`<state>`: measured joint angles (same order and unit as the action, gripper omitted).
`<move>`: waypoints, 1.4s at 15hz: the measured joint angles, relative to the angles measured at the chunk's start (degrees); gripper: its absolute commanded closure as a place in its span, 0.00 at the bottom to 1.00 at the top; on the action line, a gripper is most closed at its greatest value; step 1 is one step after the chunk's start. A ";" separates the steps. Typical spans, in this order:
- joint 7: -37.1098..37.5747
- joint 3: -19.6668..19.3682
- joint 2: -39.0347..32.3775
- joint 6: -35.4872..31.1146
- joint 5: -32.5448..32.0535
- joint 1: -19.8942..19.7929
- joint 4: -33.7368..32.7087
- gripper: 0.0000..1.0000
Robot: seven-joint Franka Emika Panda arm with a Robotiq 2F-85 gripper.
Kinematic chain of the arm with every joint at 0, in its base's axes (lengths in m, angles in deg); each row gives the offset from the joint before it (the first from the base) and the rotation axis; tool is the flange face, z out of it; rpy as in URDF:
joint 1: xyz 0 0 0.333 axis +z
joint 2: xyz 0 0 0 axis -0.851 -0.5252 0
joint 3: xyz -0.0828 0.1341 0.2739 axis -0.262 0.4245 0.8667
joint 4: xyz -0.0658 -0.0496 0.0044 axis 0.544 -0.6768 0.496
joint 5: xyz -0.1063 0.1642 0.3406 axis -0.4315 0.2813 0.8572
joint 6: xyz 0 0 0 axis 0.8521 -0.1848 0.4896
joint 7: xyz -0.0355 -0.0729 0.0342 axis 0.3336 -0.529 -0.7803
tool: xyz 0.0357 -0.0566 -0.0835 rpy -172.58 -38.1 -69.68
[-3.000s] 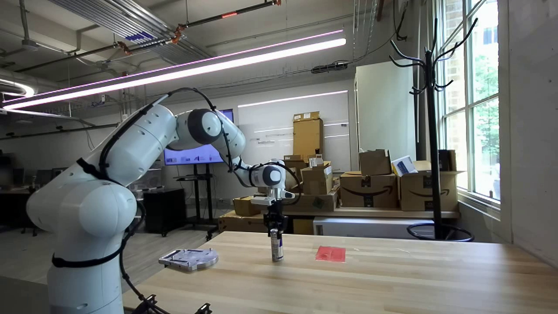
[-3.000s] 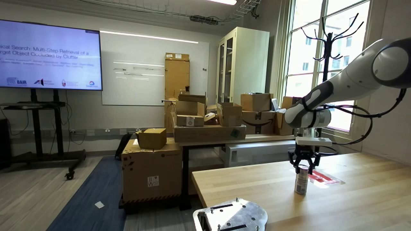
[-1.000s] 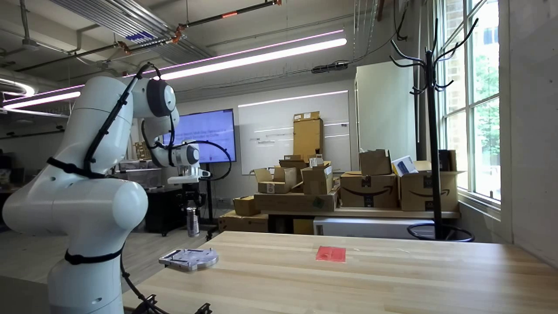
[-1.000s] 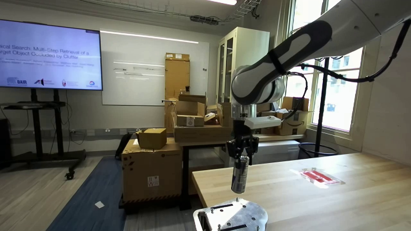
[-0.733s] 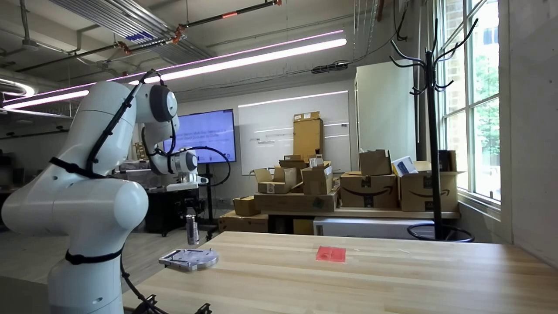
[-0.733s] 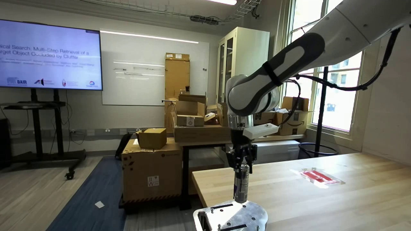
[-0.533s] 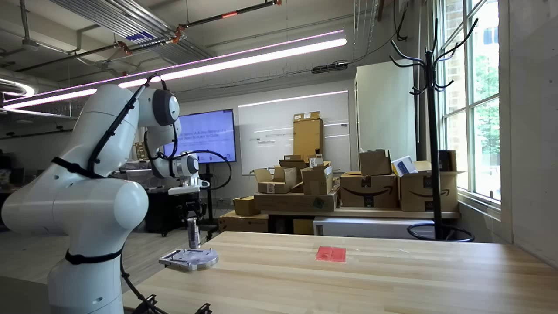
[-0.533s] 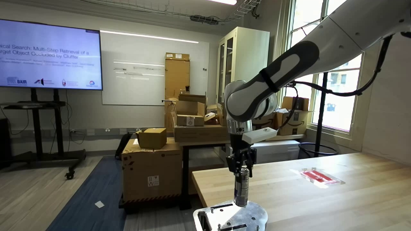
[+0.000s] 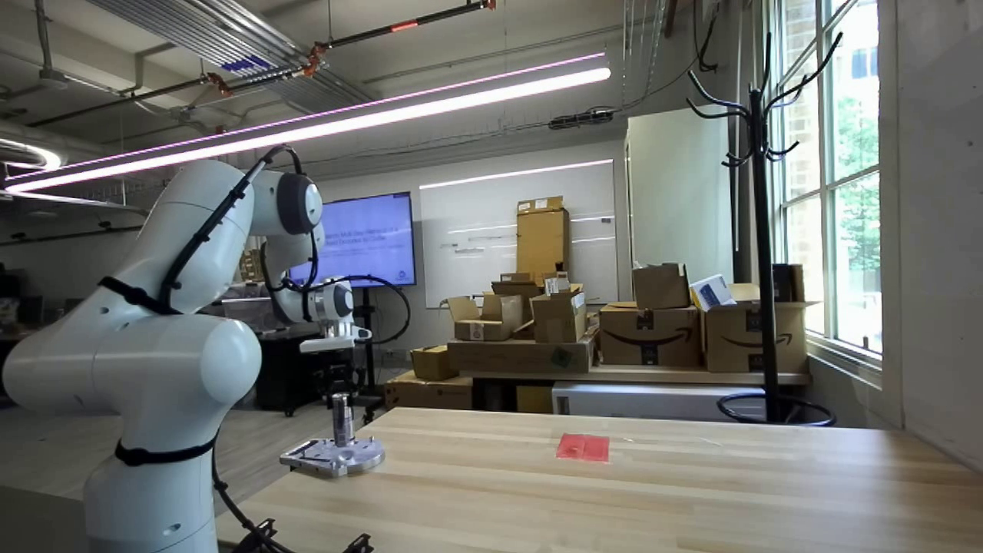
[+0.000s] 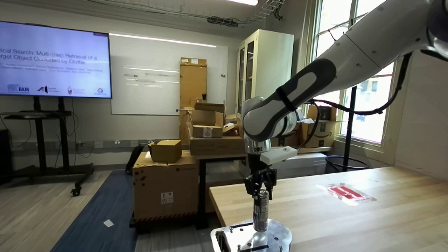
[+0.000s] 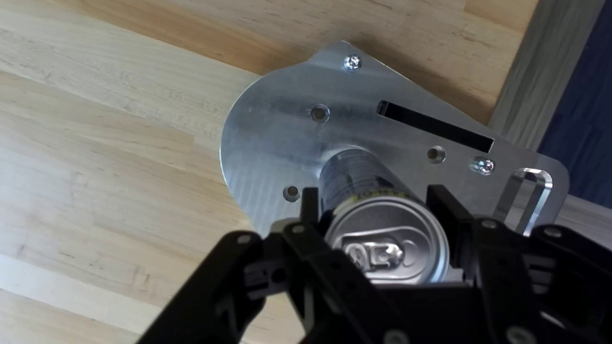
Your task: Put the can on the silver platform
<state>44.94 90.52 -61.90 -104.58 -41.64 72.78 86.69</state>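
Observation:
The can point(image 9: 343, 422) is silvery-grey with darker bands and stands close to upright over the silver platform point(image 9: 364, 456). In an exterior view the can point(image 10: 260, 216) has its base at the top face of the platform point(image 10: 278, 231), with its reflection right below. My gripper point(image 9: 342, 395) points down from above, shut around the can's upper part. In the wrist view the can's lid point(image 11: 392, 248) sits between the fingers of my gripper point(image 11: 373, 191). The can's base lies over the round part of the platform point(image 11: 267, 129), between its holes. Contact under the base is hard to tell.
A flat red piece point(image 9: 583, 447) lies on the wooden table point(image 9: 653, 499). Screw heads point(image 11: 353, 63) stick up from the platform. The platform is near the table edge, with floor point(image 11: 550, 81) beyond. Cardboard boxes point(image 9: 649, 334) and a coat stand point(image 9: 760, 230) stand behind.
Three seconds ago the can stood on the table near the red piece. My gripper has carried it over to the platform, and in the last second lowered it to the platform's top.

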 measured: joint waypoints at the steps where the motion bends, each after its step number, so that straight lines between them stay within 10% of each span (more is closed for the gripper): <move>1: 0.00 0.00 -0.32 0.00 0.00 0.00 -0.18 0.67; 7: 0.00 0.08 -1.71 0.01 0.01 0.01 -1.03 0.67; 8: -0.01 0.09 -1.84 0.01 0.01 0.01 -1.04 0.20; 11: -0.02 0.11 -2.09 0.06 0.01 0.02 -1.06 0.03; 21: 0.25 0.55 6.94 1.78 0.50 -0.09 -0.43 0.00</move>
<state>45.18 91.07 -54.96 -102.79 -41.14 72.69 86.26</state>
